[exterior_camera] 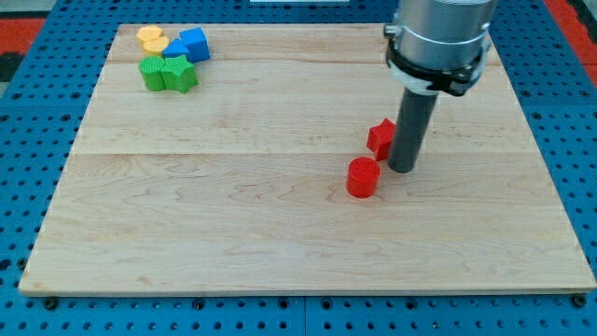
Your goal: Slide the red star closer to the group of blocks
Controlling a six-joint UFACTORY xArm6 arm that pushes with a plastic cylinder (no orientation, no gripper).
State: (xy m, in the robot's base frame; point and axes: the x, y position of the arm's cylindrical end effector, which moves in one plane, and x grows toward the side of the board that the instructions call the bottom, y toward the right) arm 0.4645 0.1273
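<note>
My tip [402, 169]: end of a plain dark rod, nothing to open or close, set on the wooden board [280, 243] right of centre. Red star [380, 137]: touching the rod's left side, partly hidden behind it. Red cylinder [363, 177]: just below-left of the star, close beside the tip. Group at the view's top left, well apart: yellow block [151, 39], blue block [191, 44], green cylinder-like block [151, 73], green star [179, 74], clustered together.
</note>
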